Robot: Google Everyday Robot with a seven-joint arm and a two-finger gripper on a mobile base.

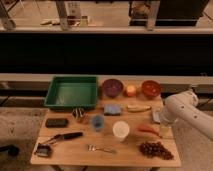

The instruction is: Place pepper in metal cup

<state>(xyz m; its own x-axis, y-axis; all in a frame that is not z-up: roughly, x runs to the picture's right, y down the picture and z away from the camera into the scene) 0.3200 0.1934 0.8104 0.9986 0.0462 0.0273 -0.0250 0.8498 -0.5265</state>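
Camera view: the claw hangs at the counter's right edge, just beside the pepper; how far it is open I cannot tell. The metal cup stands well apart to the left, near the green tray. Open wood lies between the fork and the grapes.

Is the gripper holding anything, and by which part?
Nothing visibly held: the slim orange-red pepper lies on the wooden table, just beside the gripper.

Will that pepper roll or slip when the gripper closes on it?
The pepper lies flat, slim and tapered, so a nudge would probably pivot it rather than roll it straight. It looks small, so it is likely light. The gripper hangs close beside it.
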